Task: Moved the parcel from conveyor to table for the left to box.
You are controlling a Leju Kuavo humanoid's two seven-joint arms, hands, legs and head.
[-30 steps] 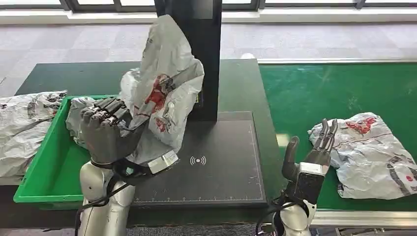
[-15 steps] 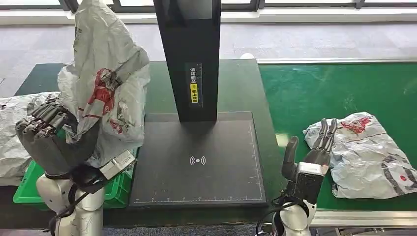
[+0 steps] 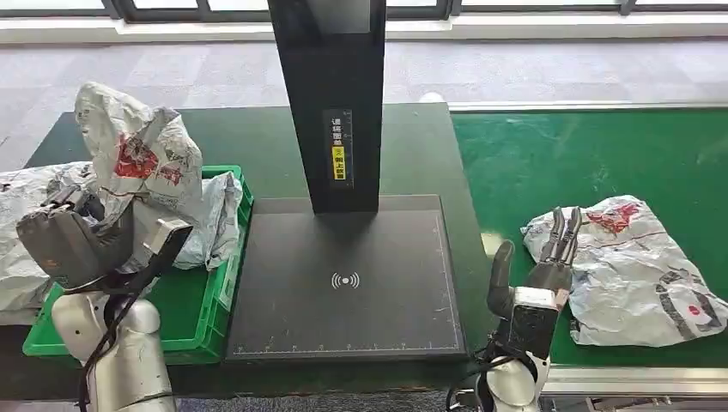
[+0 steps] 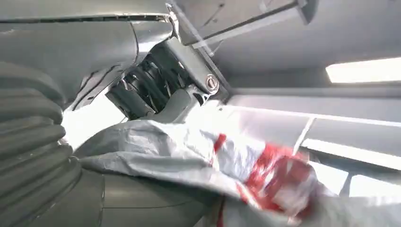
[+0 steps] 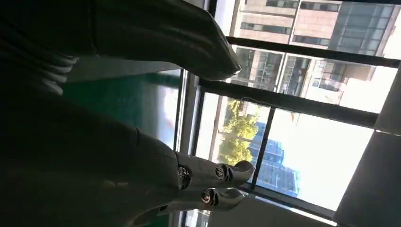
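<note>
My left hand (image 3: 73, 245) grips a crumpled grey parcel bag with red print (image 3: 137, 163) and holds it over the green box (image 3: 193, 309) at the left of the table. In the left wrist view the same parcel bag (image 4: 198, 163) lies against my left hand (image 4: 142, 85). A second grey parcel (image 3: 631, 266) lies on the green conveyor (image 3: 567, 154) at the right. My right hand (image 3: 536, 270) stands upright at the conveyor's near edge, fingers apart and straight, its fingertips (image 3: 562, 225) at that parcel's left edge. My right hand (image 5: 208, 189) holds nothing.
A black scanner stand (image 3: 330, 94) rises from a dark scan pad (image 3: 343, 283) in the table's middle. Another grey bag (image 3: 215, 219) lies in the box. More grey parcels (image 3: 21, 223) are piled left of the box.
My left hand has carried the parcel bag leftward and down, from the scan pad to above the green box. The parcel on the conveyor has drifted slightly left. My right hand has barely moved.
</note>
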